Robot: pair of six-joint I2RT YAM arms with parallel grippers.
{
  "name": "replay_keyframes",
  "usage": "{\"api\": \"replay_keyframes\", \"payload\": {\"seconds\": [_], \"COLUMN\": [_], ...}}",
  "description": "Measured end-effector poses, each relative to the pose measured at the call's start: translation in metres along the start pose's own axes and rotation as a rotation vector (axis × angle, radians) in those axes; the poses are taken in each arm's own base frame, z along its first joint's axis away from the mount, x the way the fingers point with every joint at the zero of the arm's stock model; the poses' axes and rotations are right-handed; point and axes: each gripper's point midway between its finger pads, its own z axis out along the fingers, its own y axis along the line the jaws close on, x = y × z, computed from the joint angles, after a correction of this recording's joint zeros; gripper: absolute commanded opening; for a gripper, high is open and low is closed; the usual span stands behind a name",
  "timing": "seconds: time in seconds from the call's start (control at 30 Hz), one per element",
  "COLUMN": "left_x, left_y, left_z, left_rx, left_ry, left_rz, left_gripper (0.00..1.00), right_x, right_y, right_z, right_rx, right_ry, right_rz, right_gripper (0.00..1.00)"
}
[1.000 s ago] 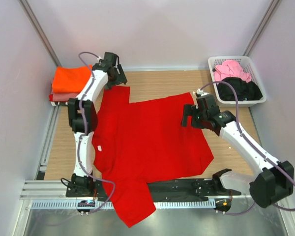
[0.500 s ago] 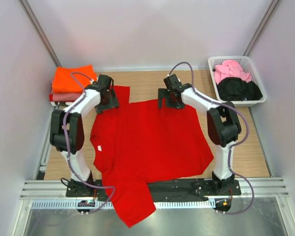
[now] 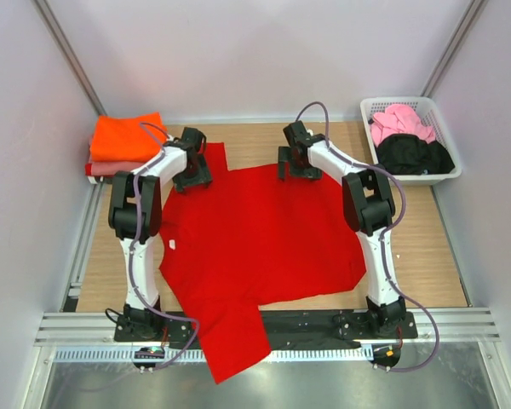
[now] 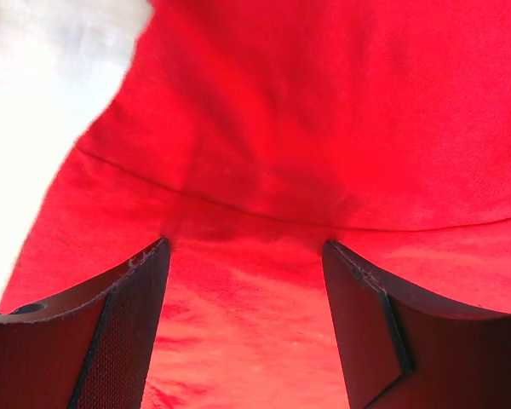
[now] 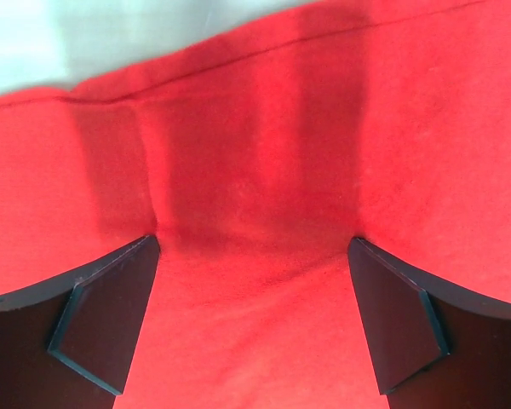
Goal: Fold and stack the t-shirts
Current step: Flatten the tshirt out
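Note:
The bright red t-shirt (image 3: 260,239) lies spread flat across the table, one part hanging over the near edge. My left gripper (image 3: 192,177) sits at its far left part, partly closed, fingers (image 4: 119,332) pressed down on the red cloth (image 4: 255,170). My right gripper (image 3: 296,167) sits at the shirt's far edge, open, fingers (image 5: 400,324) down on the cloth (image 5: 255,196). A folded orange t-shirt (image 3: 123,136) lies on a salmon-pink one (image 3: 98,168) at the far left. Pink (image 3: 400,119) and black (image 3: 413,153) shirts lie in the basket.
The white slatted basket (image 3: 370,109) stands at the far right corner. Bare wooden table (image 3: 409,247) shows right of the red shirt. White walls close in both sides and the back. A metal rail (image 3: 77,328) runs along the near edge.
Both grippers have moved to the shirt's far edge and come down on it. The shirt has shifted slightly; its hanging part moved a little.

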Motion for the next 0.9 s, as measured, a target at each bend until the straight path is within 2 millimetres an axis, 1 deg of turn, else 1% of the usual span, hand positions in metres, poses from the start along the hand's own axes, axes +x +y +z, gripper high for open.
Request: {"api": "replay_keyframes", "payload": {"seconds": [0.03, 0.13, 0.23, 0.3, 0.37, 0.47, 0.5, 0.63, 0.77, 0.83, 0.9], "left_x": [-0.005, -0.024, -0.046, -0.067, -0.086, -0.108, -0.111, -0.112, -0.103, -0.096, -0.09], "left_y": [-0.003, -0.015, -0.032, -0.049, -0.064, -0.082, -0.086, -0.091, -0.089, -0.084, -0.079], "left_z": [0.002, 0.009, 0.017, 0.024, 0.03, 0.036, 0.037, 0.036, 0.03, 0.021, 0.007], "left_rx": [0.001, 0.007, 0.022, 0.046, 0.072, 0.109, 0.122, 0.147, 0.158, 0.15, 0.145], "left_ry": [-0.003, -0.024, -0.045, -0.067, -0.096, -0.131, -0.138, -0.135, -0.111, -0.093, -0.085], "left_rz": [-0.001, -0.004, -0.007, -0.01, -0.01, -0.003, -0.001, 0.009, 0.027, 0.036, 0.04], "left_gripper": [0.73, 0.73, 0.73, 0.73, 0.73, 0.75, 0.75, 0.79, 0.8, 0.81, 0.8], "right_x": [-0.005, -0.028, -0.05, -0.065, -0.075, -0.086, -0.089, -0.092, -0.092, -0.091, -0.09], "right_y": [-0.003, -0.015, -0.032, -0.043, -0.053, -0.062, -0.063, -0.063, -0.063, -0.063, -0.063], "right_z": [0.004, 0.015, 0.025, 0.031, 0.036, 0.042, 0.042, 0.043, 0.043, 0.042, 0.039], "right_rx": [0.005, 0.02, 0.038, 0.046, 0.049, 0.048, 0.046, 0.041, 0.039, 0.036, 0.032], "right_ry": [0.0, -0.017, -0.038, -0.053, -0.065, -0.077, -0.081, -0.081, -0.08, -0.078, -0.07], "right_rz": [0.007, 0.039, 0.077, 0.103, 0.125, 0.148, 0.149, 0.139, 0.124, 0.118, 0.115], "right_gripper": [1.0, 1.0, 1.0, 1.0, 1.0, 1.0, 1.0, 1.0, 1.0, 1.0, 1.0]}}
